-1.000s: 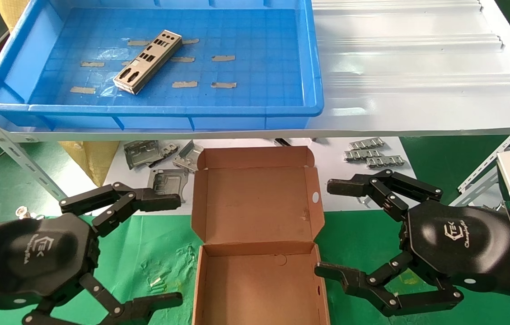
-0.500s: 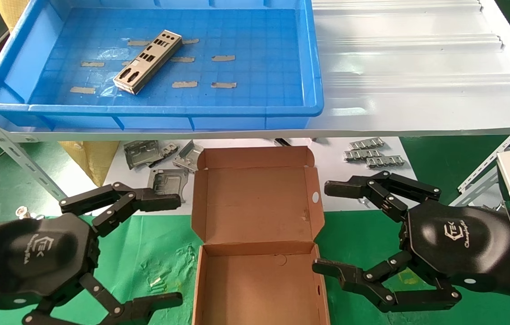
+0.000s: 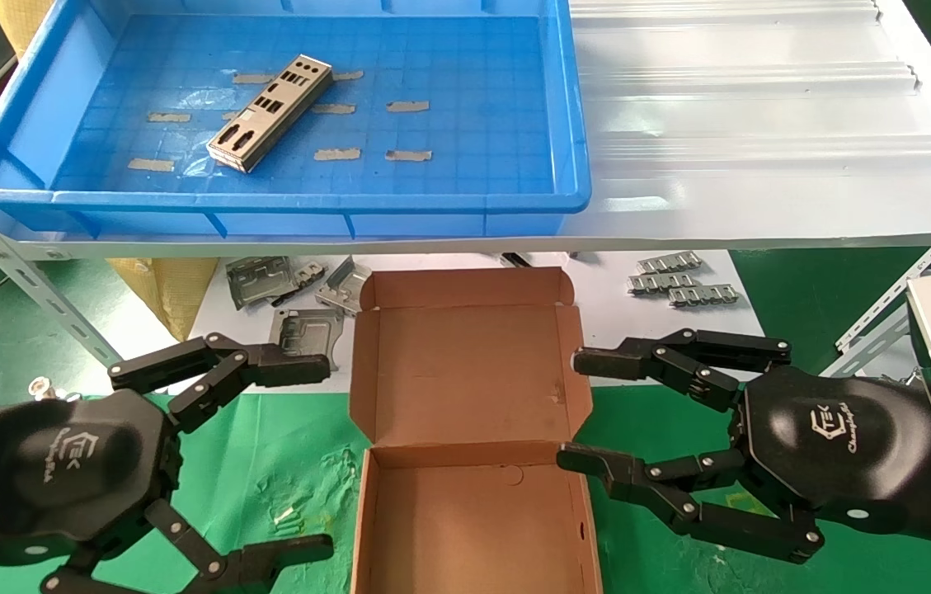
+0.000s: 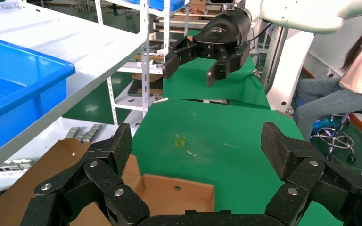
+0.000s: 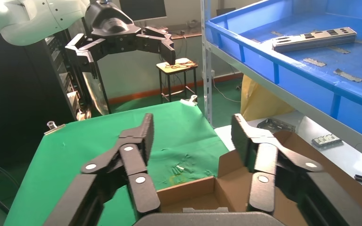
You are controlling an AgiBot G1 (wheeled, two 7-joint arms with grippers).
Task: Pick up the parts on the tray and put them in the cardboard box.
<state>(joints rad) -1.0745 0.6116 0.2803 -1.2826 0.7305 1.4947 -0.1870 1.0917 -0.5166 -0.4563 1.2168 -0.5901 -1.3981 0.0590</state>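
One silver punched part (image 3: pixel 270 113) lies at a slant on the floor of the blue tray (image 3: pixel 267 200), on the upper shelf; it also shows as the part (image 5: pixel 313 38) in the right wrist view. The cardboard box (image 3: pixel 469 503) stands open and empty below, its lid (image 3: pixel 465 363) folded back. My left gripper (image 3: pixel 326 456) hangs open to the left of the box, holding nothing. Over the box's right wall, my right gripper (image 3: pixel 569 408) is open and empty, its fingertips reaching above the box edge.
Grey stamped brackets (image 3: pixel 292 285) and ridged strips (image 3: pixel 679 280) lie on white paper behind the box. A white corrugated sheet (image 3: pixel 762 124) covers the shelf right of the tray. The shelf's front edge overhangs the box lid. A seated person (image 4: pixel 353 80) shows beyond the green mat.
My right gripper has stayed in place and its fingers have drawn closer together, still open. The left gripper and the part have not moved.
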